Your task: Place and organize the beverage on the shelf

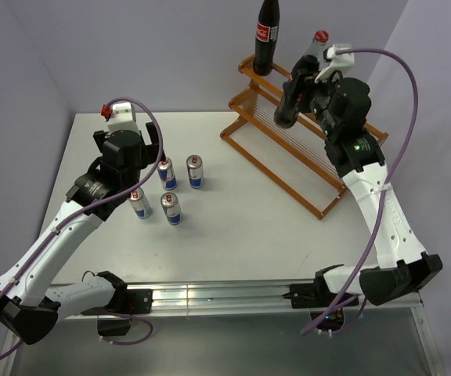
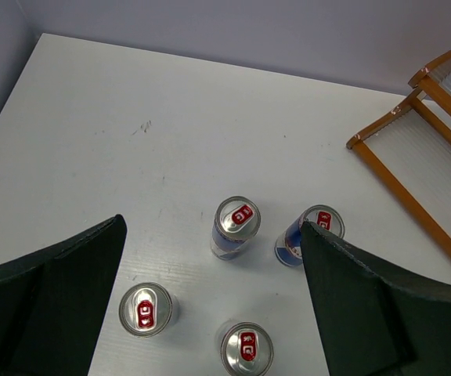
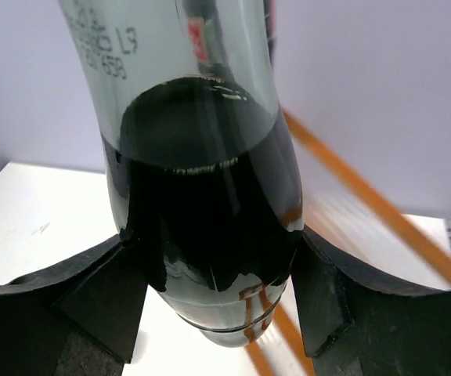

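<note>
The right gripper is clenched around the body of a cola bottle. It holds the bottle tilted, red cap up, over the pale rods of the wooden shelf; whether the base touches the rods is unclear. A 2nd cola bottle stands upright at the shelf's far end. The left gripper hangs released, its fingers spread wide, above 4 slim cans. The cans stand upright in a loose cluster on the white table, well apart from the shelf.
</note>
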